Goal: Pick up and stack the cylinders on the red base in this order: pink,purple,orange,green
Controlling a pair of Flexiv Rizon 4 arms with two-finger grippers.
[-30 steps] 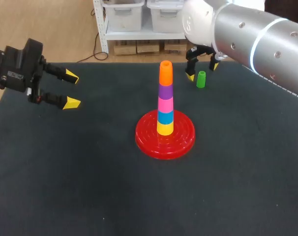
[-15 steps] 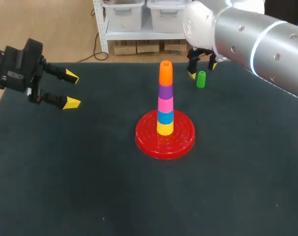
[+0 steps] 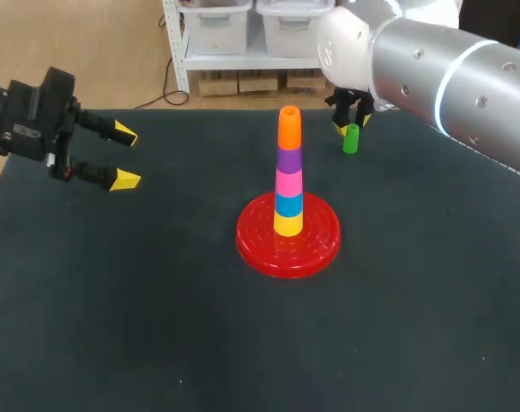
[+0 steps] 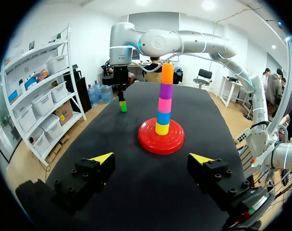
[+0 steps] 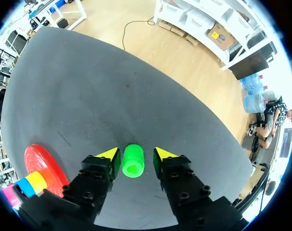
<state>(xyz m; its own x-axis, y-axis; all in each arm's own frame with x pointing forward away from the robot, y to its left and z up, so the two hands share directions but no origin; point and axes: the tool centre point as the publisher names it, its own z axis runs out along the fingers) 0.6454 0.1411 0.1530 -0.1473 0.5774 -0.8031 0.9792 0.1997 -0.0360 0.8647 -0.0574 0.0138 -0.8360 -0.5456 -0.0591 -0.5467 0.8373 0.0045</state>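
Head view, working out from the near edge: the dark table runs up to the red base, which sits around the middle. On its peg there's a stack going yellow cylinder at the bottom, then blue cylinder, pink cylinder, purple cylinder and orange cylinder on top, all upright and lined up.

Off to the left side, well apart from the base, the left gripper hovers over the table with its fingers spread wide and nothing between them. The left wrist view shows the same thing: left gripper wide apart, with the red base and the stack straight ahead of it.

Further back, right of the stack and near the far edge, the green cylinder stands upright on the table, not on the stack yet. The right gripper is down right over it. In the right wrist view the green cylinder sits between the fingers of the right gripper, which are at a narrow spread, one on each side. There's a sliver of table showing on at least one side, so it's bracketing the cylinder, not clamped on it.
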